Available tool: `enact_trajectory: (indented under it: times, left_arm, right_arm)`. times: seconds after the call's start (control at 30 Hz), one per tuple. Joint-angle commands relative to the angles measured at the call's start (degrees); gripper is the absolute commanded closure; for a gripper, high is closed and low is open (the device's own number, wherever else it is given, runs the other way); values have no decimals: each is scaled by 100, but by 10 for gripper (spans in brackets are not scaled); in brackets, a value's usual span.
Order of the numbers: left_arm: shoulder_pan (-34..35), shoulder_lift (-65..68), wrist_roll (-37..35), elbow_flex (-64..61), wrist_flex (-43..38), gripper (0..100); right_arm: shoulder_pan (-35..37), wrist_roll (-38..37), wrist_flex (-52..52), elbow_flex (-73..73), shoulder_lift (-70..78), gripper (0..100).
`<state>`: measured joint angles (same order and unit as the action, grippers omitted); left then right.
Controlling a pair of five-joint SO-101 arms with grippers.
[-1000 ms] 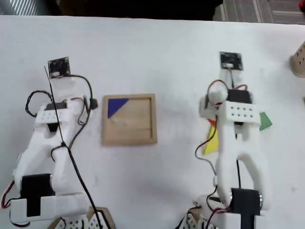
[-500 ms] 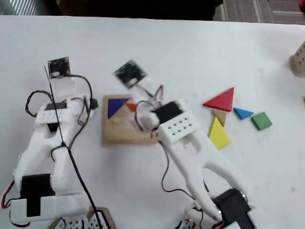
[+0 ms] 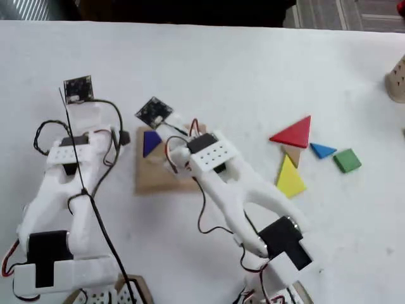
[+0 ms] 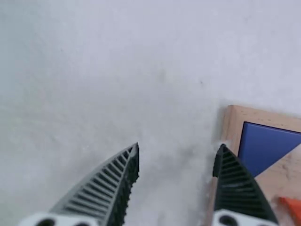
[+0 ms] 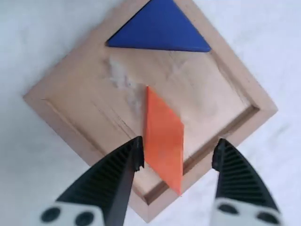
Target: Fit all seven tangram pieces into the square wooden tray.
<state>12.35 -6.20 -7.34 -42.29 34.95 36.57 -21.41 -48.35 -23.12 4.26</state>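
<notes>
The right gripper (image 5: pixel 179 143) hangs over the wooden tray (image 5: pixel 47 104), its fingers apart on either side of an orange parallelogram (image 5: pixel 163 139) that lies tilted with one end on the tray's rim near one corner. A large blue triangle (image 5: pixel 160 28) fills the tray's opposite corner. The left gripper (image 4: pixel 178 148), fingers likewise spread and holding nothing, hovers above the white table (image 3: pixel 253 69) just beside the tray's rim. Well apart from the tray, a red triangle (image 3: pixel 293 133), tan piece (image 3: pixel 292 154), yellow triangle (image 3: pixel 290 177), small blue triangle (image 3: pixel 323 151) and green square (image 3: pixel 347 160) lie clustered on the table.
</notes>
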Motion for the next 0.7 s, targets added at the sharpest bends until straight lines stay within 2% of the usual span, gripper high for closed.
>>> enact_trajectory:
  times: [0.0, 0.17, 0.23, 0.3, 0.37, 0.67]
  left_arm:
    - [-57, -48, 53, 114, -9, 737]
    - [-57, -48, 62, 105, -9, 738]
    - [-57, -48, 62, 105, -9, 740]
    - [-57, -84, 62, 97, -9, 740]
    - [-75, -84, 62, 97, -9, 740]
    - [-75, -242, 44, 79, 141, 747]
  right_arm:
    - [-4, -70, -620, 651, -101, 762]
    - [-163, -88, -1675, 1011, -505, 772]
    - [-435, -88, -2149, 1037, -840, 845]
    - [-875, -44, -2448, 976, -1191, 981]
    - [-1305, -35, -2536, 642, -1552, 957]
    - [-2897, -35, -2352, -1574, -3363, 981]
